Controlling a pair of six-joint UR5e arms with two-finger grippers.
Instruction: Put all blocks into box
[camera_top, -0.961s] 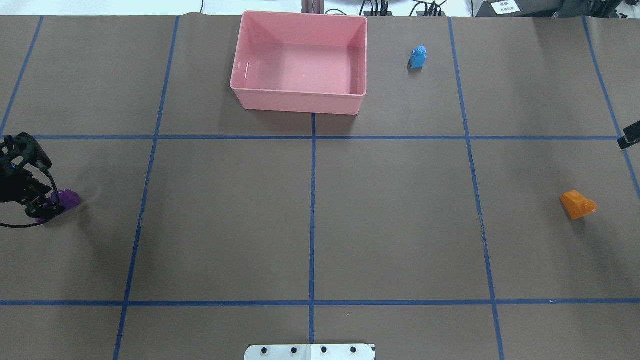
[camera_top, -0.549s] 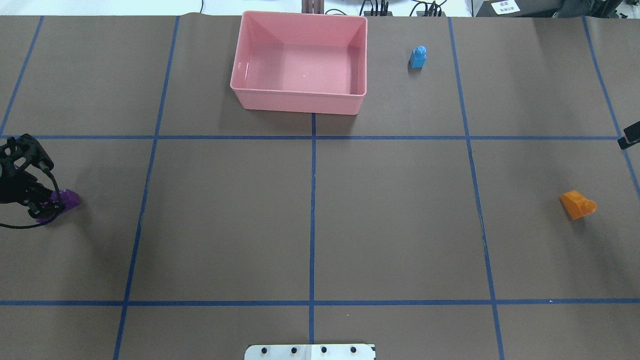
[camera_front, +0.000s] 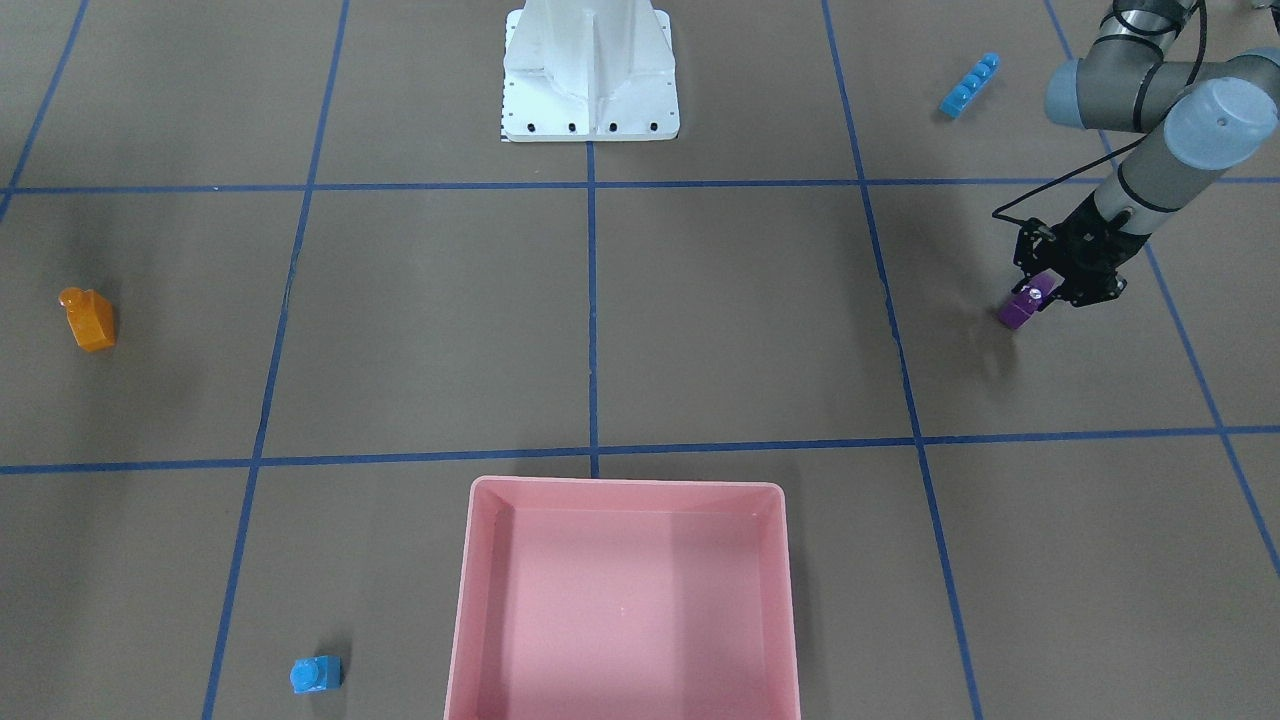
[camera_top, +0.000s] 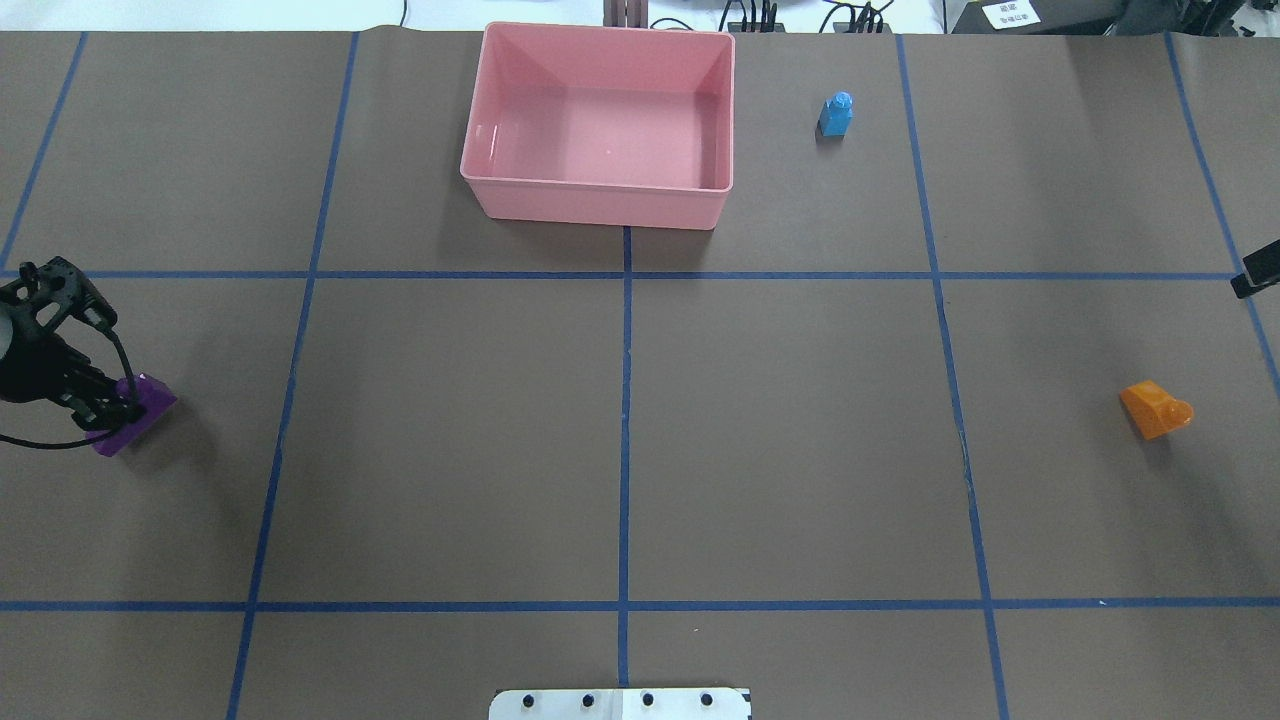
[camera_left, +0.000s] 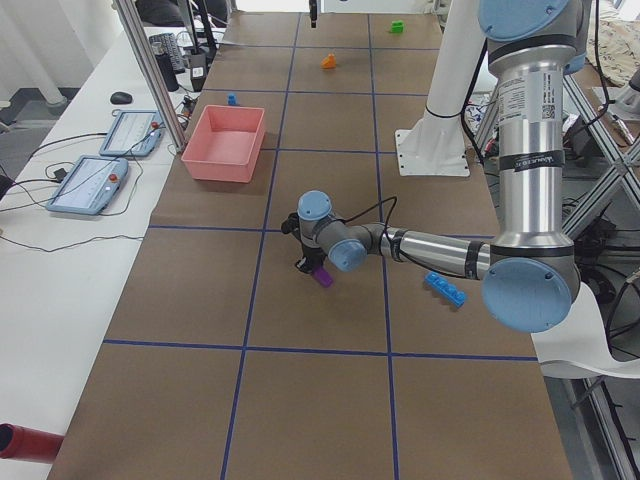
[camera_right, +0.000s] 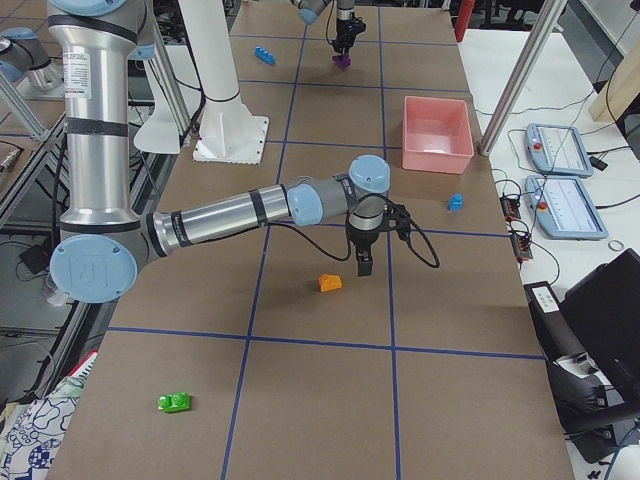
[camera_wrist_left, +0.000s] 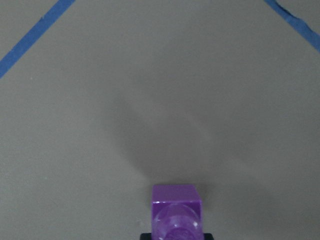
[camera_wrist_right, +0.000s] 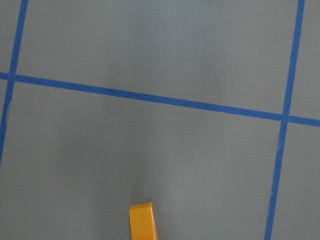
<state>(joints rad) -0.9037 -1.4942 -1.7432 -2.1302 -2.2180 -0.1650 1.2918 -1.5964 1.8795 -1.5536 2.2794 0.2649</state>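
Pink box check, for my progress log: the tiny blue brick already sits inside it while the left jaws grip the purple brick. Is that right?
Not quite. The pink box is empty; the tiny blue brick stands on the table beside it, as the overhead exterior view shows. The left gripper does have its jaws on the purple brick.

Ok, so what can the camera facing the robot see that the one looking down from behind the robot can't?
Only the front-facing view shows the long blue brick and the left arm's grey tubes. Only the overhead view shows the cables past the table's far edge. Both show the pink box, the purple brick gripped by the left arm's fingers, the orange brick and the small blue brick. None of the bricks is in the box.
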